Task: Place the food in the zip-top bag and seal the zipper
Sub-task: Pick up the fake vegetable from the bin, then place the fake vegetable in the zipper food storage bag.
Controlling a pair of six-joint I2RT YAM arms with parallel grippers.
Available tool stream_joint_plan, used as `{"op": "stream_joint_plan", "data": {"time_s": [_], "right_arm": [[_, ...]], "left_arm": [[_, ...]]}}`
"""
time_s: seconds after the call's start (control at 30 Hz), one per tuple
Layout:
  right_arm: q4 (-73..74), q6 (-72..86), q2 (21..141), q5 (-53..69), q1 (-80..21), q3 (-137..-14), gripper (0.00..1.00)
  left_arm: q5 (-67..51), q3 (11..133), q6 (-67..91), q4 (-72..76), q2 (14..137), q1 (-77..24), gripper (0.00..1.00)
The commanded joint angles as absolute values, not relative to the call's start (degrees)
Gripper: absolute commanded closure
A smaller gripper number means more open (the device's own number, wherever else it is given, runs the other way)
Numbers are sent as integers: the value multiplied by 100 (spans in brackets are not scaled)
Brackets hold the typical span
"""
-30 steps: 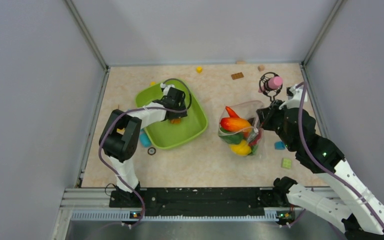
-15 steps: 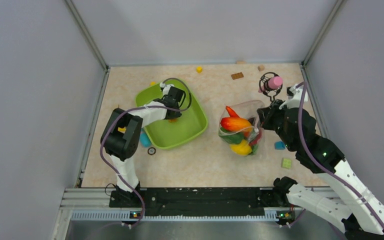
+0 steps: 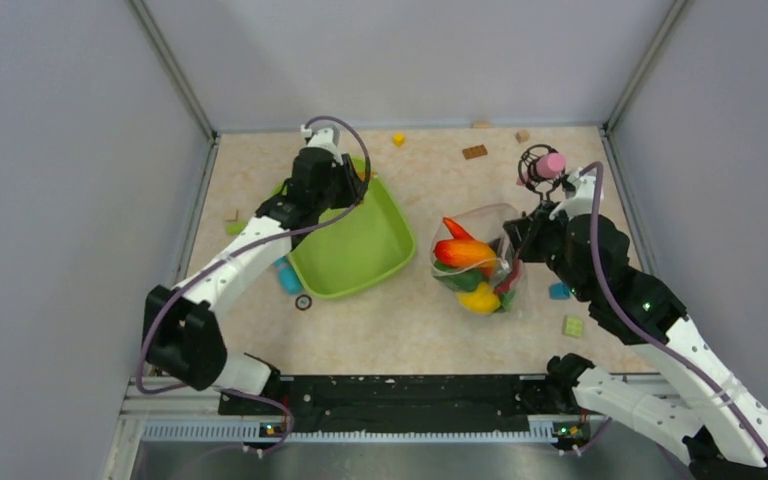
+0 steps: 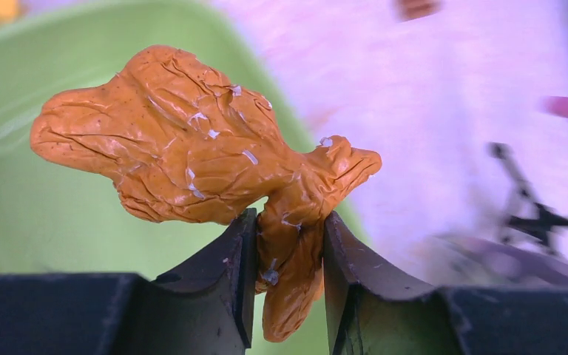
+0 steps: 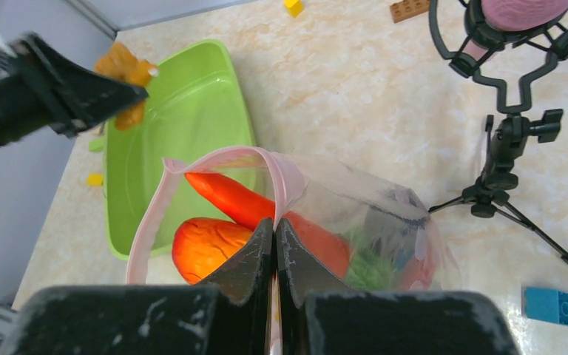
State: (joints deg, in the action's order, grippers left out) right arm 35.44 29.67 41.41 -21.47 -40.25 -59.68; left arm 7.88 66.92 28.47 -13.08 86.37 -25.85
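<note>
Zip-top bag: clear crinkly plastic, pink looped zipper

arms: white shells, black joints | cables: purple | jaws: black

A robotics lab test cell: plain grey panel walls in slim aluminium corner posts box in a beige marbled tabletop, two white-and-black robot arms are bolted to a black base rail, and a small pink microphone on a black tripod stands among scattered toy building blocks
</note>
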Motion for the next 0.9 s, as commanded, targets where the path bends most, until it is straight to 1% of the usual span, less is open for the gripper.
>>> {"op": "stream_joint_plan", "data": {"time_s": [0.0,0.1,0.17,0.23,0.3,0.37,0.43,0.5,0.57,0.7,0.73,0.87], "right_arm": [[3150,2860,4246,-1847,-4001,-6300,100],[3194,2960,4343,-1837,-4000,-6358,100],[3204,3068,4403,-1736,-3997,-6416,100],[3252,3165,4477,-1601,-4004,-6506,100],[3382,3219,4624,-1404,-3999,-6709,100],[3550,3283,4749,-1179,-3999,-6929,100],[3654,3337,4831,-844,-4001,-7089,100],[3665,3356,4862,-591,-3999,-7157,100],[3665,3357,4873,-458,-4003,-7188,100],[3563,3235,4841,-251,-3999,-7191,100],[3538,3173,4818,-164,-3999,-7182,100],[3473,2939,4715,255,-4004,-7098,100]], "left_arm": [[-1414,6472,2256,-263,7574,-2579,94],[-3176,6423,2111,218,7168,-2675,94],[-4377,6415,2090,523,7025,-2840,96],[-5467,6428,2077,899,7019,-3144,99],[-6563,6547,2017,1309,7112,-3466,97],[-7276,6772,1956,1341,7229,-3778,97],[-7482,6940,1991,1209,7311,-3975,98],[-7549,6970,2413,1301,7361,-4092,99],[-7596,6815,3151,1794,7391,-4218,100],[-7207,6163,4658,3170,7211,-4316,100],[-7049,6052,4797,3180,7147,-4315,100],[-6267,5708,4756,2268,6926,-4315,100]]}}
